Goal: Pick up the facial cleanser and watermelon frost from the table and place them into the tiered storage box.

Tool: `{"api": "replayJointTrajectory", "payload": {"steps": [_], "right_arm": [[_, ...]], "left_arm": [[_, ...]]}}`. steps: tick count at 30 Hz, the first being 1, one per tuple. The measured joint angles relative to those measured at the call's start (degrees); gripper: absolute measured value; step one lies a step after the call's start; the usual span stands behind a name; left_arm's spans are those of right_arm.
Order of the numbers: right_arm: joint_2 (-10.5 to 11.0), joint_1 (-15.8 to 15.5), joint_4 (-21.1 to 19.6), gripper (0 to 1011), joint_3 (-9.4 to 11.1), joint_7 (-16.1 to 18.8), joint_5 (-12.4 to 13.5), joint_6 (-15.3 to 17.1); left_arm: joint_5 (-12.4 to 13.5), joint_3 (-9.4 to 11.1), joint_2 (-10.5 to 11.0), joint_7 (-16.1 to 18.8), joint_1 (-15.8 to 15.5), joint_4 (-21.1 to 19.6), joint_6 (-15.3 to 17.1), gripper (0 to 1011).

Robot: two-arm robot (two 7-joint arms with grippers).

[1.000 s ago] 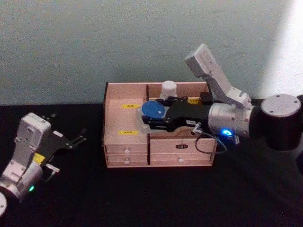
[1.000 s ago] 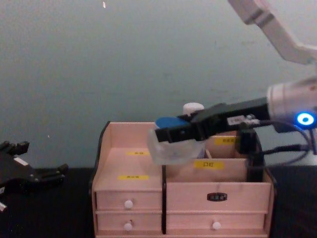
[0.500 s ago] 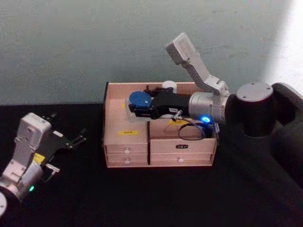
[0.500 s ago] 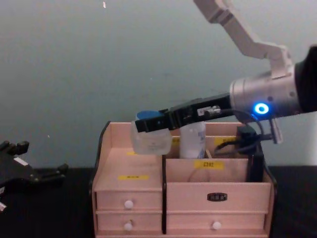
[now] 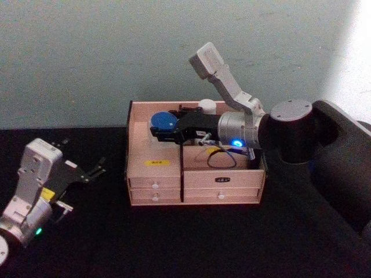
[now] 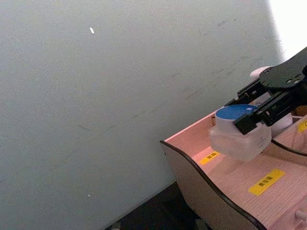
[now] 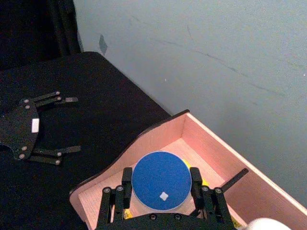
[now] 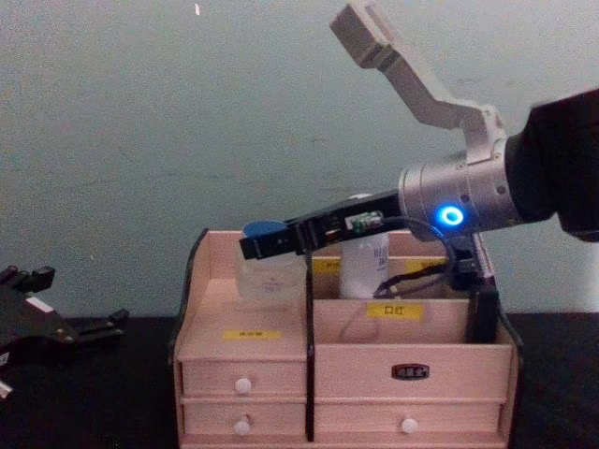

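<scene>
1. Pale grey-green wall stands behind a black bench (image 5: 174, 243). On the bench sits the tiered storage box (image 5: 220, 179), its drawers facing the robot.
2. Over the last second the right gripper (image 8: 271, 245) has carried the blue-lidded jar (image 6: 240, 139) away from a spot above the box's centre divider. The jar has gone leftward, toward the box's back wall, and lower.
3. The jar now hangs upright inside the box's rear-left compartment, behind the front yellow label (image 6: 266, 181). Its body is sunk below the top of the box's side panel.
4. The right gripper's fingers (image 7: 127, 178) are clamped on either side of the jar just under its lid. Whether the jar's base touches the compartment floor cannot be told.
5. A white bottle (image 8: 365, 271) already stands in the box's rear-right section, just across the divider from the jar. Which of the two is the cleanser and which the watermelon frost cannot be read from here.
6. The left gripper (image 5: 84, 153) rests low over the bench, well to the left of the box, its fingers spread and holding nothing.
7. My reading is that the carry is finished and the placing is nearly done. What seems left is a short descent, a release, and a withdrawal clear of the box's back wall.
</scene>
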Motion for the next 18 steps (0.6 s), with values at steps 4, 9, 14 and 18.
{"api": "replayJointTrajectory", "payload": {"steps": [4, 9, 14, 18], "right_arm": [[-0.8, 0.3, 1.6, 715, 0.0, 0.1, -0.5, -0.4], [-1.5, 0.5, 3.1, 715, 0.3, 0.5, -1.2, -0.8], [-1.9, 0.5, 3.8, 715, 0.4, 0.7, -1.8, -1.0], [-2.1, 0.5, 4.2, 715, 0.5, 0.8, -2.3, -1.1]], "left_arm": [[0.0, 0.0, 0.0, 0.0, 0.0, 0.0, 0.0, 1001], [0.0, 0.0, 0.0, 0.0, 0.0, 0.0, 0.0, 1001], [0.0, 0.0, 0.0, 0.0, 0.0, 0.0, 0.0, 1001], [0.0, 0.0, 0.0, 0.0, 0.0, 0.0, 0.0, 1001]]}}
